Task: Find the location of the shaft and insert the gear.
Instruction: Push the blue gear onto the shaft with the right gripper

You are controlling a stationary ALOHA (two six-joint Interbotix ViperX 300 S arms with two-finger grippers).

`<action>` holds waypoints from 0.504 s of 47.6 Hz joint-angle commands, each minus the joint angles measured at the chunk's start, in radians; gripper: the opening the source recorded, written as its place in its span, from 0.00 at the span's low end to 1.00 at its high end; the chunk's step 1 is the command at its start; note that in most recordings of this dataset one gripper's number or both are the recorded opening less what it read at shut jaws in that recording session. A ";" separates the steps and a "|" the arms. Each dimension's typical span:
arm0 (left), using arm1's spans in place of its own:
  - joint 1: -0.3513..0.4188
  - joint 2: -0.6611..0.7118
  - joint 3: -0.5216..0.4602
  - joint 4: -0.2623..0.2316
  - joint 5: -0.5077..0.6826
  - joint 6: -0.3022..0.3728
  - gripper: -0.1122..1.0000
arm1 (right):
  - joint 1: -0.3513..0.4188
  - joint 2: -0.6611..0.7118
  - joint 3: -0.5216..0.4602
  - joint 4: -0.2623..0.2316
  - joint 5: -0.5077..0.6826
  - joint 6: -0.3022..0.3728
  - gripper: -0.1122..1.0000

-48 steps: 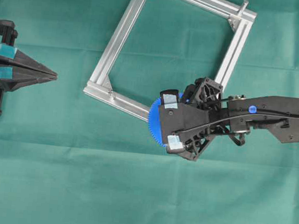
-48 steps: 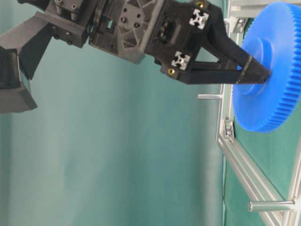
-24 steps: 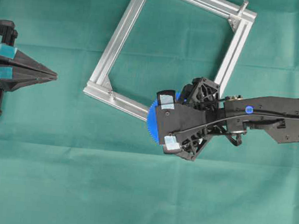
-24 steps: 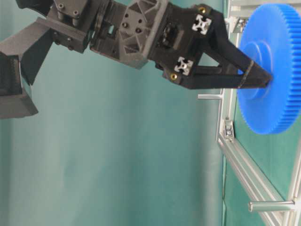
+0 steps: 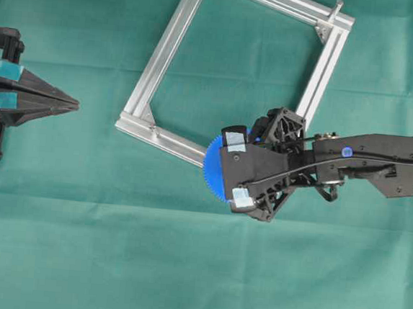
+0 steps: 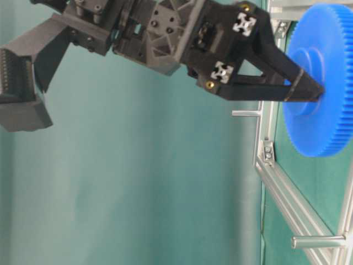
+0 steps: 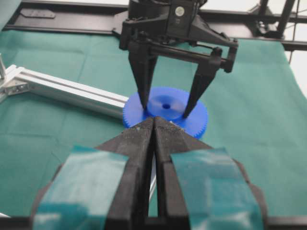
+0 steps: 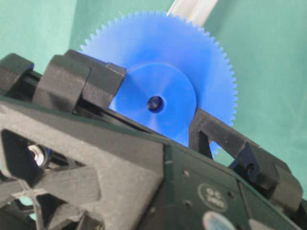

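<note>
— Where's the gear [image 7: 165,111]?
— Flat above the green cloth [image 5: 75,244], at the near corner of the aluminium frame [image 5: 169,46], directly beneath the right gripper [image 7: 166,108].
— Held?
— Its fingers pinch the raised hub [image 8: 154,103] from both sides.
— The left gripper [image 5: 70,102]?
— Pressed together, well apart.

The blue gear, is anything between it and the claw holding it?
No. The right gripper has its fingers right against the raised hub of the gear, one on each side. Nothing sits between them. The centre hole looks open too.
</note>
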State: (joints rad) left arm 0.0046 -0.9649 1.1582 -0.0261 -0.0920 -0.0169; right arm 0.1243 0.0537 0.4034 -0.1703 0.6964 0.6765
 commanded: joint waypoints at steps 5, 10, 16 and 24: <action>-0.002 0.006 -0.028 -0.003 -0.006 0.000 0.11 | 0.008 -0.020 0.005 0.003 -0.018 -0.002 0.72; -0.002 0.006 -0.028 -0.003 -0.006 0.000 0.11 | 0.009 -0.020 0.014 0.003 -0.041 -0.002 0.73; -0.002 0.006 -0.028 -0.003 -0.006 0.000 0.11 | 0.008 -0.018 0.021 0.005 -0.058 -0.002 0.72; -0.002 0.008 -0.028 -0.003 -0.006 0.000 0.11 | 0.008 0.000 0.025 0.005 -0.071 -0.002 0.72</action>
State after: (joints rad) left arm 0.0046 -0.9649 1.1582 -0.0276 -0.0936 -0.0169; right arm 0.1227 0.0598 0.4372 -0.1718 0.6366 0.6734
